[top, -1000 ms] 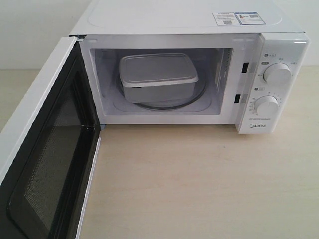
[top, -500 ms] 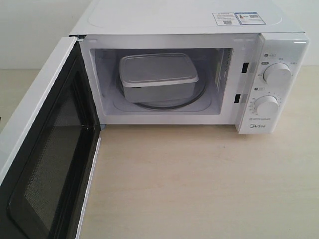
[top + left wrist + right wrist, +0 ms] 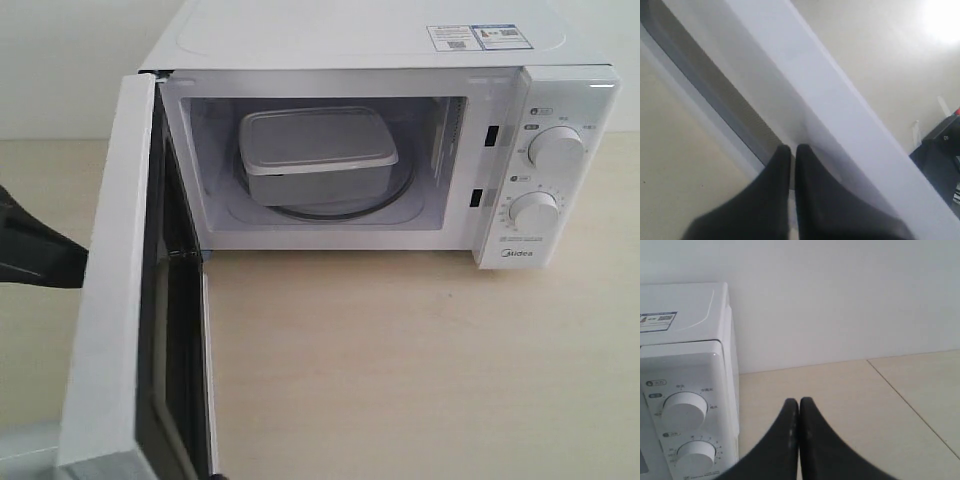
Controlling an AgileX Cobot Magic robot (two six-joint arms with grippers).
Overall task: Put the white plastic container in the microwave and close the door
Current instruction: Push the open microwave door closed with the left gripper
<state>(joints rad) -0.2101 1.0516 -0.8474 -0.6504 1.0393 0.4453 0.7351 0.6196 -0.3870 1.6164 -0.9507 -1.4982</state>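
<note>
Swung partway round from its wide-open position, the microwave's white side-hinged door (image 3: 105, 290) with the dark mesh window now stands roughly edge-on to the exterior camera. A dark arm (image 3: 30, 250) has come into view behind it at the far left. On that arm the left gripper (image 3: 790, 149) has its black fingers pressed together with nothing between them, and its tips are against the door's outer face, seemingly pushing. Further right, the shallow translucent-white plastic container (image 3: 315, 150) with its rimmed lid sits on the glass turntable (image 3: 340, 211) inside the white boxy microwave (image 3: 370, 35). Off to the right, the right gripper (image 3: 799, 402) is clenched on nothing, apart from the appliance's dial side. Loading looks done. What remains is carrying the door round until it latches.
</note>
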